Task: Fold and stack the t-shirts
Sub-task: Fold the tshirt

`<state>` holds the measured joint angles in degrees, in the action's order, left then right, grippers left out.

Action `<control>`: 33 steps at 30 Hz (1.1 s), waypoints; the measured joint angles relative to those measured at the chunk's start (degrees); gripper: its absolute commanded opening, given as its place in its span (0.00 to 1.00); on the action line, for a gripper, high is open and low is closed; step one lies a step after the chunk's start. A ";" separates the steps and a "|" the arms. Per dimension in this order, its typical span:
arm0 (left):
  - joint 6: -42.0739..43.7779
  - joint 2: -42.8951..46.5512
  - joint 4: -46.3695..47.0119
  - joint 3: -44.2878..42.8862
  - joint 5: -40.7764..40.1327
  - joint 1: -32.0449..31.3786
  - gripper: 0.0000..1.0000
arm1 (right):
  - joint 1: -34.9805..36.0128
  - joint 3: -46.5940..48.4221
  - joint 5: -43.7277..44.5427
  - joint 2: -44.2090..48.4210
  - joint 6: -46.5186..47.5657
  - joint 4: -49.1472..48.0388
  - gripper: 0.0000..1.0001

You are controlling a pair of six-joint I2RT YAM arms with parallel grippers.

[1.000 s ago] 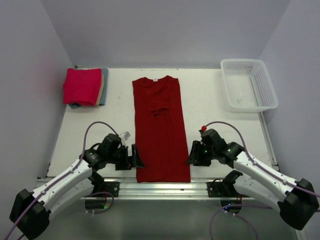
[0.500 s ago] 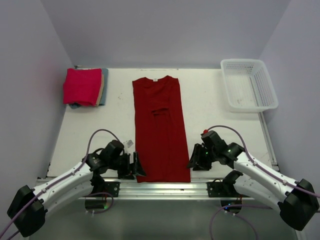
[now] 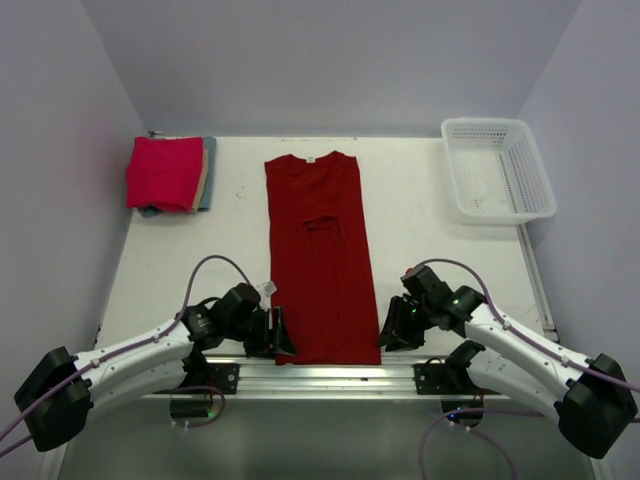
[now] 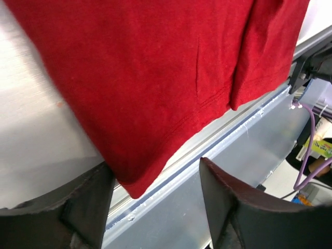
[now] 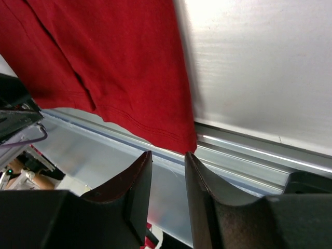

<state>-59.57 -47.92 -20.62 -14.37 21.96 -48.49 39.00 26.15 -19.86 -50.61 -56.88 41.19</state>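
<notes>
Top view: the dark crimson t-shirt (image 3: 320,250) is laid flat as a long strip down the middle of the table (image 3: 440,250), with bare surface on either side. Its collar lies far and its hem at the near edge. The folded pinkish-red t-shirt (image 3: 163,172) is stacked far left. The top and wrist views show the jaws. The left gripper (image 3: 278,332) is spread wide, with the hem's left corner between its fingers (image 4: 85,207) (unpinched). The right gripper (image 3: 388,325) is parted narrowly, with the right corner just beyond its tips. Both corners reach the aluminium rail (image 5: 249,155).
</notes>
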 measured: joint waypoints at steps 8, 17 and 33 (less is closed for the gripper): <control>-1.70 0.83 -0.63 0.15 -2.51 -1.60 0.63 | 0.00 0.28 -2.45 -5.14 0.98 1.51 0.44; -3.93 -0.50 1.29 0.15 -4.70 -4.09 0.63 | 0.04 1.49 -2.91 -13.81 4.04 0.28 0.42; -5.51 -0.55 2.21 0.42 -5.33 -4.48 0.59 | 0.63 0.66 -3.80 -20.68 4.94 -7.37 0.28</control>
<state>-65.08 -48.47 -18.41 -13.96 16.62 -52.97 39.64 26.81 -23.66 -71.29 -51.94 33.82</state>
